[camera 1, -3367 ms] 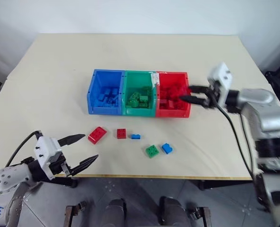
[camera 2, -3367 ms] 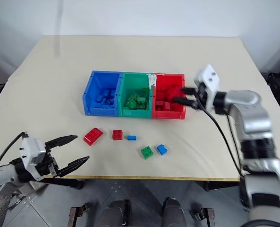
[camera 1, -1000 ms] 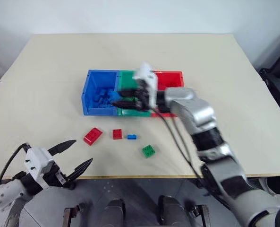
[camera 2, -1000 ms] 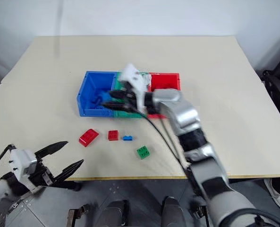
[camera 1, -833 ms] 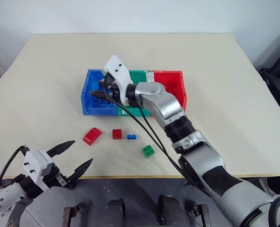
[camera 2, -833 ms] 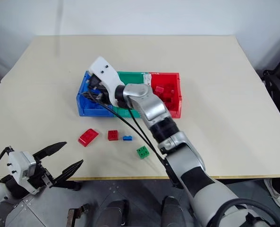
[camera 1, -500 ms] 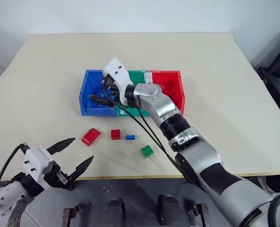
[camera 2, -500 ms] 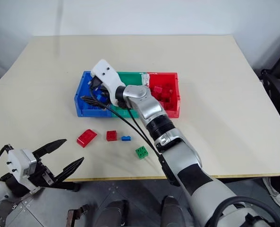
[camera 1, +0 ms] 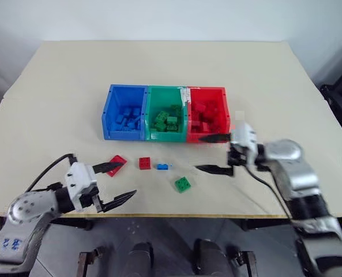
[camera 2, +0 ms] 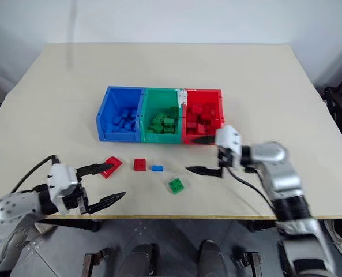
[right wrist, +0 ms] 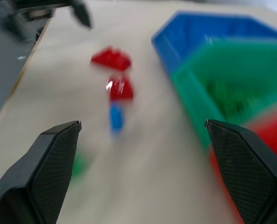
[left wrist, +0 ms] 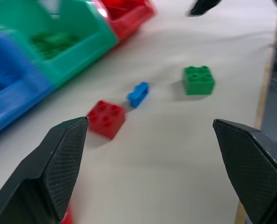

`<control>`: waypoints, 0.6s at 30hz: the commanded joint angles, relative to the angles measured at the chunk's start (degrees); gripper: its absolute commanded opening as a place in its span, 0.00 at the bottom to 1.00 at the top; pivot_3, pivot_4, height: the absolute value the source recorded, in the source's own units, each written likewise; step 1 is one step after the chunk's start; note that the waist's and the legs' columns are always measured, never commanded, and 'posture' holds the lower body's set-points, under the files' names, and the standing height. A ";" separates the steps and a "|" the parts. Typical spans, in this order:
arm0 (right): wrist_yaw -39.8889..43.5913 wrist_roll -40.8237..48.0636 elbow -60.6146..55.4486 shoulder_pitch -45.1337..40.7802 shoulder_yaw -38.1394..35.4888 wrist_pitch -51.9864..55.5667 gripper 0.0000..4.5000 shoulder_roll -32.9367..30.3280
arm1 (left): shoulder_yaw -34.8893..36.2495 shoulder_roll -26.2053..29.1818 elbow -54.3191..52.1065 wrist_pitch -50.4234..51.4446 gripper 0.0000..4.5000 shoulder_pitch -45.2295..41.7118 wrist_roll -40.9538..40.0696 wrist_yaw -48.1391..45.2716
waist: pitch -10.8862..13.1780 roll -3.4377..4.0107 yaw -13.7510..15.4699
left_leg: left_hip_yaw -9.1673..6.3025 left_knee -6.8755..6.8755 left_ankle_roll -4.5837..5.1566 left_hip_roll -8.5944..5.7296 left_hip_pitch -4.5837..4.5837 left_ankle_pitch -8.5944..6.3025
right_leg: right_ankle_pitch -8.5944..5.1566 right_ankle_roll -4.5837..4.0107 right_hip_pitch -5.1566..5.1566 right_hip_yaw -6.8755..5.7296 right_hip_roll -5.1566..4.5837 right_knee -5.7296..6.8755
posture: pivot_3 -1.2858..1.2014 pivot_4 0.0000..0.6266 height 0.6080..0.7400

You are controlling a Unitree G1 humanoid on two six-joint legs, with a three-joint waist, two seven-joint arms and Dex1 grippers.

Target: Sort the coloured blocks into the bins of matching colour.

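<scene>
I have both grippers spread wide and empty. Ahead of my left gripper (camera 1: 114,181) lies the small red block (left wrist: 106,118): light, rigid, slick; I'd pinch its flat sides.

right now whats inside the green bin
The green bin holds a small pile of green blocks, heaped toward its near end. How many lie beneath the top ones cannot be seen, and its near wall hides the floor there.

table (camera 1: 176,63): big, pale tan top | wall (camera 1: 159,17): white, plain, behind table | floor (camera 1: 171,242): grey tiles under front edge | dark thing (camera 1: 341,98) at right side, can't tell what
</scene>
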 commanded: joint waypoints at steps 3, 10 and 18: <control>3.34 1.40 -0.74 10.00 -8.28 -4.83 0.99 -9.43 | -5.51 -0.23 5.96 -3.45 1.00 -8.35 1.54 -5.76 | 0.00 0.00 0.18 | 0.08 0.01 0.00 0.04 0.05 0.00 | 0.00 0.00 0.05 0.02 0.01 -0.02 | 0.52 0.24 1.00; 4.68 1.32 -3.73 11.30 -4.37 -3.40 0.99 -9.89 | -7.89 -0.17 9.53 -4.35 1.00 -12.33 1.03 -10.44 | 0.00 0.00 -0.04 | 0.25 0.07 -0.01 0.09 0.12 0.01 | 0.01 0.01 0.04 0.12 0.02 -0.01 | 0.52 0.24 1.00; 8.27 -3.27 -5.27 -1.90 11.71 4.49 0.99 -4.28 | -3.12 1.34 7.40 -5.14 1.00 -6.87 0.77 -9.28 | 0.01 0.00 0.18 | 0.24 0.39 -0.01 0.15 0.05 -0.09 | 0.01 0.01 0.04 0.13 0.05 0.02 | 0.52 0.24 1.00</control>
